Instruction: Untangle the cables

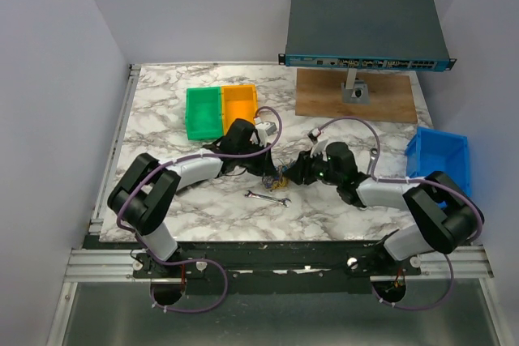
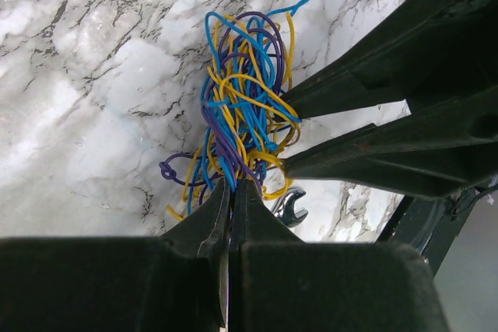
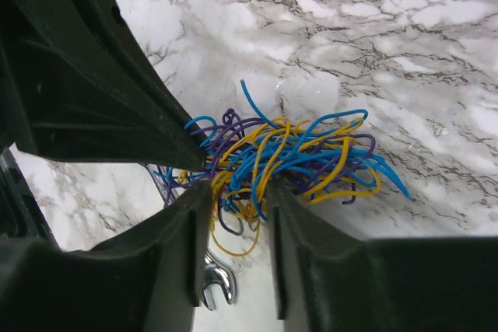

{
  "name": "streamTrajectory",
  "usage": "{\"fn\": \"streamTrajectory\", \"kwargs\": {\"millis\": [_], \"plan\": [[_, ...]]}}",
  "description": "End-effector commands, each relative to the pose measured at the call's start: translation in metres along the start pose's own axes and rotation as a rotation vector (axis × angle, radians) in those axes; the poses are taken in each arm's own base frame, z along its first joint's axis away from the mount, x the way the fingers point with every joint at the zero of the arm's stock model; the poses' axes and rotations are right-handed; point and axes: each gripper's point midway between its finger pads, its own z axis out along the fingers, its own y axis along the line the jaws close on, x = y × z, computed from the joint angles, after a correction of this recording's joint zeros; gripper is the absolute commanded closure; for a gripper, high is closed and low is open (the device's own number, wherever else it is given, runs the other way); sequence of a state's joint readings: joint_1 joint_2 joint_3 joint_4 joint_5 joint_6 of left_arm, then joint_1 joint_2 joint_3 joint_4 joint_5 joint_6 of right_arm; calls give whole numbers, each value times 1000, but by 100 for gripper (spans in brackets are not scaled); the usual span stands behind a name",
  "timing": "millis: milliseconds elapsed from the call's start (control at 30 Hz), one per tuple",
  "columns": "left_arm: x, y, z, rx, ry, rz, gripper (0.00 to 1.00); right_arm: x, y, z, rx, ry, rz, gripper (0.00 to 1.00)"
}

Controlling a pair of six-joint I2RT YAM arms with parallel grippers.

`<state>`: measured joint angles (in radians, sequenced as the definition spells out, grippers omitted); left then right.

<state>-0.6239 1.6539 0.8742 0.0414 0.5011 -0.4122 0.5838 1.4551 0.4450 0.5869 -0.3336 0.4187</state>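
Observation:
The cables (image 1: 283, 173) are a tangled bundle of thin blue, yellow and purple wire loops lying on the marble table. My left gripper (image 1: 272, 169) reaches it from the left. In the left wrist view the gripper (image 2: 231, 186) is shut on a few blue and purple strands at the near end of the bundle (image 2: 245, 99). My right gripper (image 1: 294, 173) comes from the right. In the right wrist view it (image 3: 237, 200) is open, its fingers straddling the left part of the bundle (image 3: 303, 149) with loops between them.
A metal wrench (image 1: 268, 198) lies just in front of the bundle, and also shows in the left wrist view (image 2: 292, 207) and the right wrist view (image 3: 216, 281). Green (image 1: 203, 112) and orange (image 1: 240, 104) bins stand behind, a blue bin (image 1: 439, 160) at the right, and a network switch (image 1: 365, 32) on a wooden board at the back.

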Motion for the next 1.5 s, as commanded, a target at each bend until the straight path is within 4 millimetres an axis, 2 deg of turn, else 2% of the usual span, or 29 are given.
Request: {"fn": "streamTrajectory", "kwargs": {"millis": [0,33,100,200,367,500,567,767,1067,1200,1300,1467], "plan": [[-10,-13,-6,41,-44,40,100,4,2,10,-4,42,12,73],[-10,-12,-7,36,-48,41,100,5,-2,11,14,47,18,85],[-11,-6,-9,-6,-57,35,100,3,-9,10,61,40,21,99],[-15,11,-17,-104,-97,19,100,-12,-22,-1,167,-47,48,99],[-18,47,-34,-248,-150,-80,100,-27,-69,-32,467,-184,112,99],[-17,72,-49,-280,-194,-195,100,-28,-108,-55,694,-235,179,99],[-16,84,-56,-292,-217,-247,100,-27,-122,-66,769,-252,222,99],[-14,105,-72,-378,-262,-307,100,-23,-156,-99,928,-322,366,99],[-16,112,-88,-457,-308,-301,100,-36,-153,-115,923,-402,366,99],[-21,127,-122,-617,-435,-325,100,-39,-163,-144,1051,-512,428,99],[-14,138,-149,-734,-522,-367,100,-38,-168,-165,1115,-601,476,99],[-9,143,-170,-793,-606,-404,100,-44,-164,-178,1095,-683,488,99]]}}
